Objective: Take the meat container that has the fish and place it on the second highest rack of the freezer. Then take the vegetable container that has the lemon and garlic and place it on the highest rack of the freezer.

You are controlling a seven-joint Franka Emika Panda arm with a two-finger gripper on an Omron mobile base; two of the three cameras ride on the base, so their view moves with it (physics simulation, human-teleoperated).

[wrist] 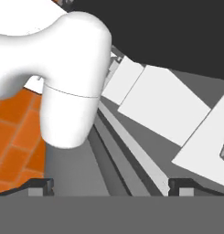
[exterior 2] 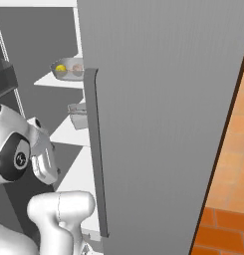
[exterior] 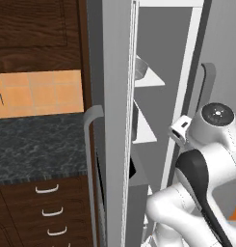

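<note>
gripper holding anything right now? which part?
Nothing is held. In the hand view the gripper has its jaws wide apart with no object between them. The vegetable container sits on a freezer rack.

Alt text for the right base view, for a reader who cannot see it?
An open freezer: the rounded tray with the lemon and garlic sits on the top rack, the rectangular tray on the rack below. The grey door fills the right; the white arm is lower left.

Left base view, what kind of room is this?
Most likely a home kitchen, rendered: a dark speckled stone countertop over dark wooden drawers with curved metal pulls, orange wall tiles behind, and a tall grey freezer with its door open on white racks.
</note>
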